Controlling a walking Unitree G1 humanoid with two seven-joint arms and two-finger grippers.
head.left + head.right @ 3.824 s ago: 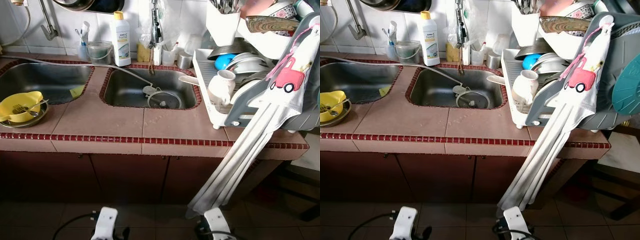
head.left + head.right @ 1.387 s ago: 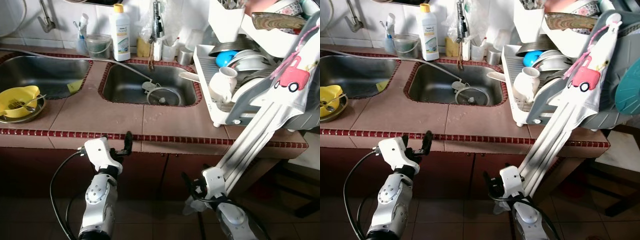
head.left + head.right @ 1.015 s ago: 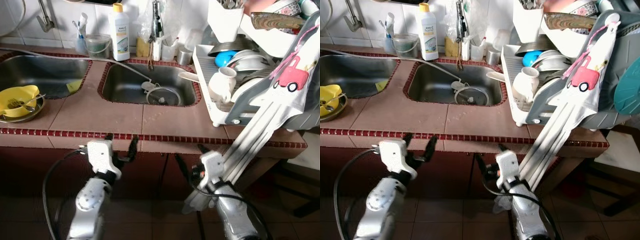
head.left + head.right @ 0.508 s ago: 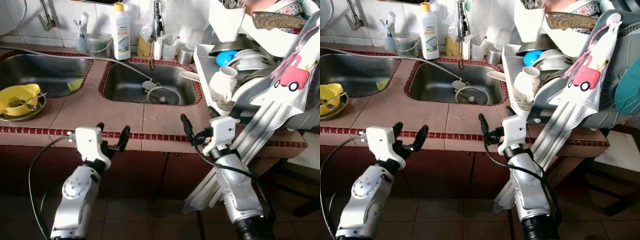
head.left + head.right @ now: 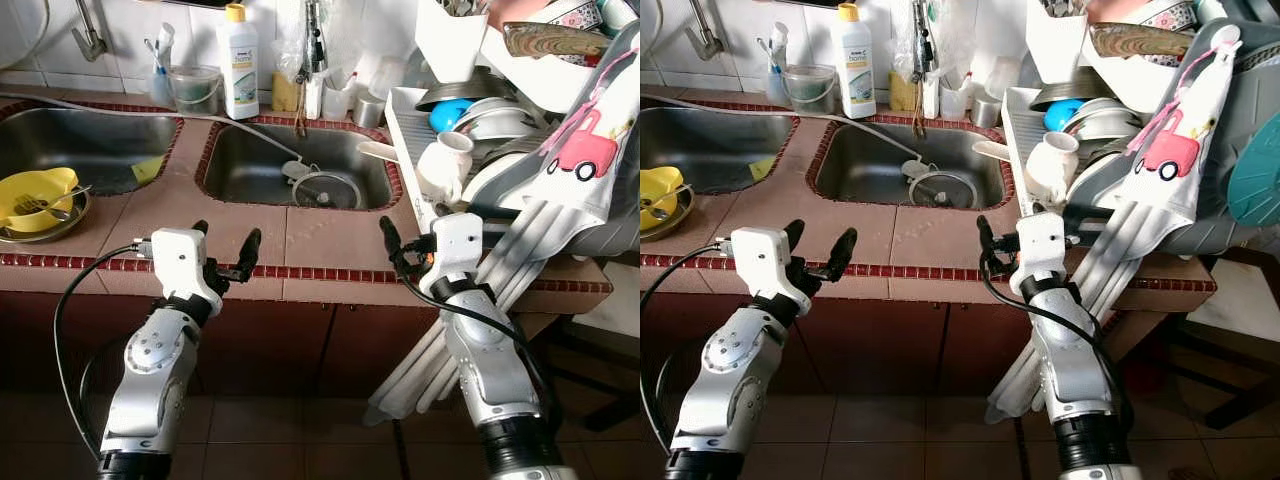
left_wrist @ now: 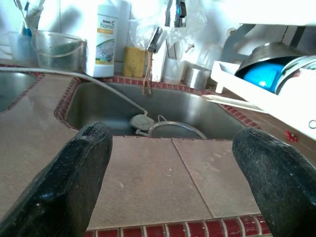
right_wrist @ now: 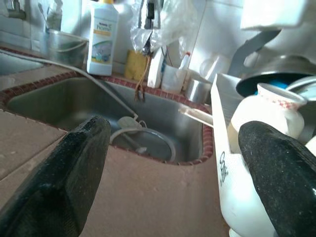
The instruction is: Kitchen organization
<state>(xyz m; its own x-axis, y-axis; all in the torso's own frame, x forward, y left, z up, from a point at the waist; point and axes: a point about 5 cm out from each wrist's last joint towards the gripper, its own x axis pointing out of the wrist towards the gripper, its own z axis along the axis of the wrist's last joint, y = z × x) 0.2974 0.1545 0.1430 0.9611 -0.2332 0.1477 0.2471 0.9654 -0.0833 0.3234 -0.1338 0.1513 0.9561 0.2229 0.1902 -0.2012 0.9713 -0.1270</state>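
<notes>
- Reaching in, empty: left gripper and right gripper hover at the counter edge, jaws spread wide.
- Ahead of the right jaws stands a jug in the rack; likely next, advance and close.

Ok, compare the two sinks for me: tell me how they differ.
The left sink looks bare apart from something yellow at its near right corner; the right sink holds a round wire-rimmed strainer and a small white piece. A grey hose runs across the counter and ends in the right sink, not the left. Both are steel basins edged with dark red tiles.
</notes>
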